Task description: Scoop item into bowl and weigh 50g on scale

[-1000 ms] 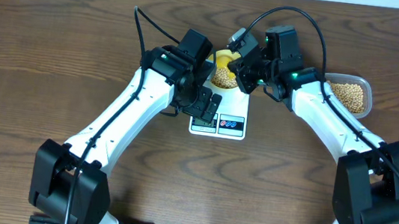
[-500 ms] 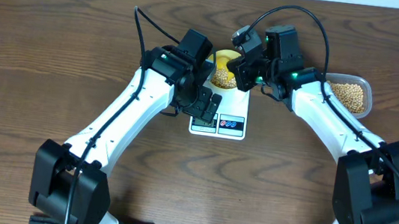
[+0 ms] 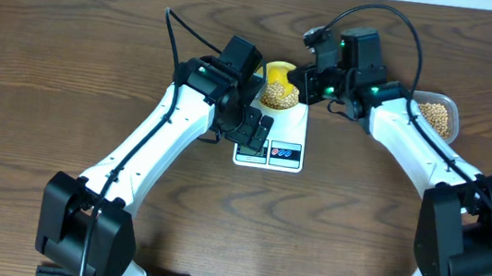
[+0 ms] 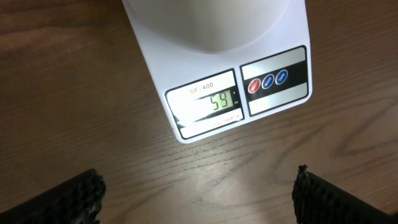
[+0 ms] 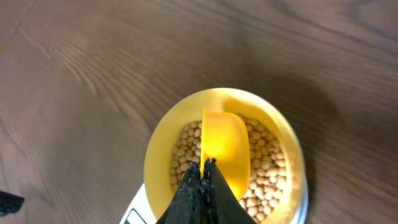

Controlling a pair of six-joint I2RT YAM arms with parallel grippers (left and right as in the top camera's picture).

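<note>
While your right gripper (image 5: 200, 180) pinches the scoop (image 5: 225, 146) handle with its jaws fully closed, the scoop's cup hangs empty inside the bowl (image 5: 158, 155). The bowl sits on the scale (image 4: 273, 106) near the middle of the table's (image 3: 47, 88) back edge, with the beans (image 5: 267, 155) covering its bottom. Your left gripper (image 4: 199, 196) hovers wide open and empty above the display, which seems to read in the fifties. Leaning the scoop on the bowl would likely falsify that reading, and a hasty lift could flick beans out.
</note>
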